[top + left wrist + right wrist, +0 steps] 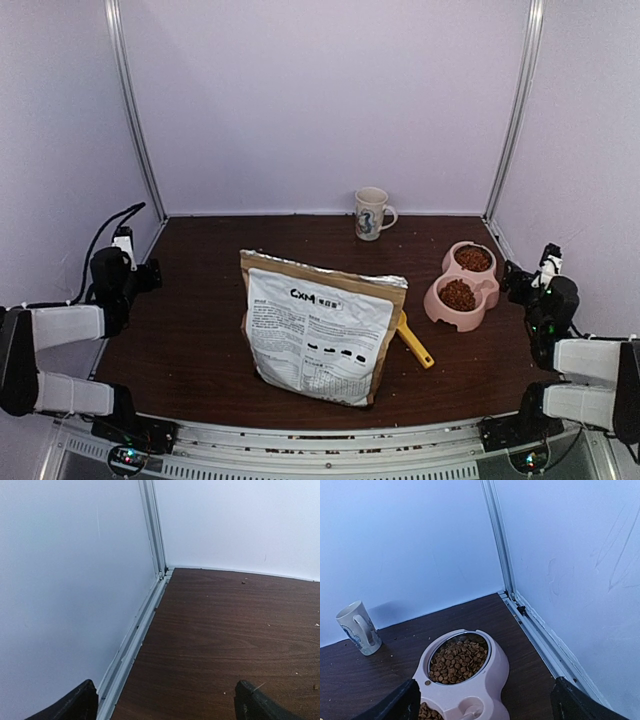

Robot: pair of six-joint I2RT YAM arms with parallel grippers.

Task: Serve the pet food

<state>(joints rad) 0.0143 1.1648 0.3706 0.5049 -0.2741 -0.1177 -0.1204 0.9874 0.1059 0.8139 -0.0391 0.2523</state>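
Pebbly brown kibble (457,661) fills both cups of a glossy pink double bowl (497,672).
Creased paper bag (318,325) stands mid-table; left gripper (165,705) and right gripper (485,702) both gape, empty.

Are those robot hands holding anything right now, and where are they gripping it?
Nothing is held. The left gripper and the right gripper are both open, with nothing between their fingers.
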